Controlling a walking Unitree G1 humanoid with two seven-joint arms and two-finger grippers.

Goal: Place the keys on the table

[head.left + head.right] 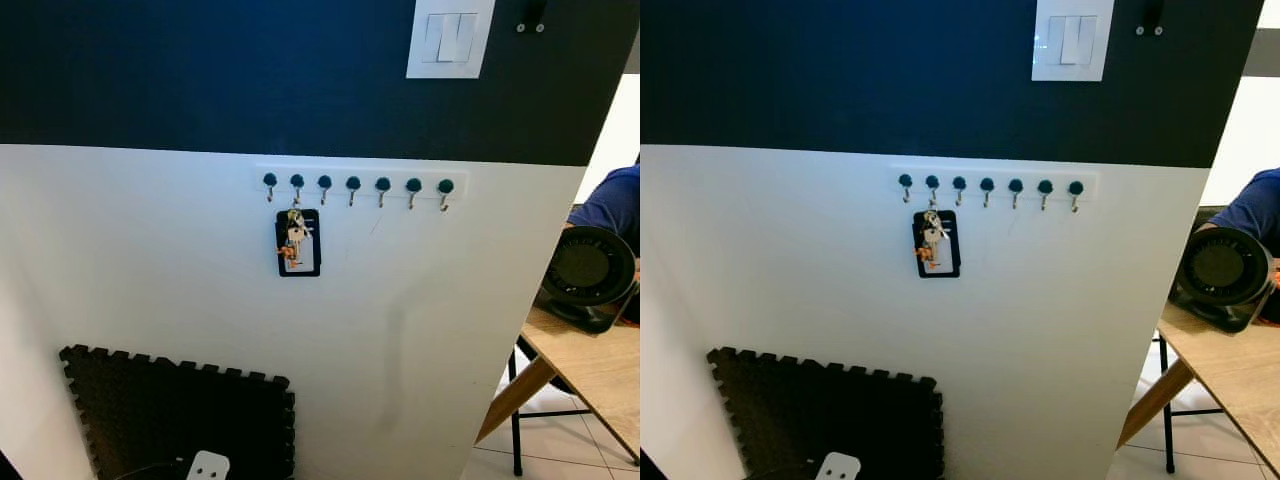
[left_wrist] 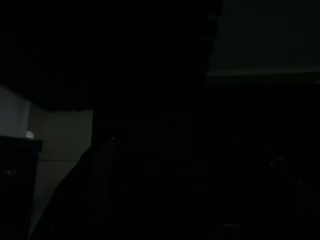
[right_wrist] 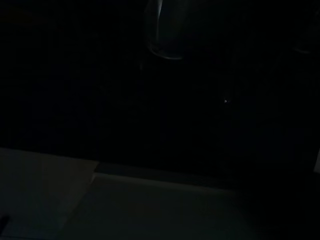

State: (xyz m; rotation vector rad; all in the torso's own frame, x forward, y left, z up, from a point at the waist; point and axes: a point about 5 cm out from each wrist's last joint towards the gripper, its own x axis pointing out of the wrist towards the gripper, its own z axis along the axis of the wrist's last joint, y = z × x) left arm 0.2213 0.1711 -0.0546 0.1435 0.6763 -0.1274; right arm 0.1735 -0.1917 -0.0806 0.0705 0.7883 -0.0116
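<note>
We see metal keys (image 1: 295, 240) with a black rectangular tag hanging from the hook rail (image 1: 357, 184). A wooden table (image 1: 600, 368) stands at right. We cannot tell either claw's state; both wrist views are dark.

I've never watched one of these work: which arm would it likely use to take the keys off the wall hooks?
Probably the left, tentatively. The keys hang from the second hook from the left on the hook rack, left of the view's centre. The table lies to the right.

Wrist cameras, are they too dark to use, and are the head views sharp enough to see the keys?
Both wrist views are nearly black, with faint pale patches. The left eye and right eye views are evenly lit and sharp: the keys hang on the hook rail.
</note>
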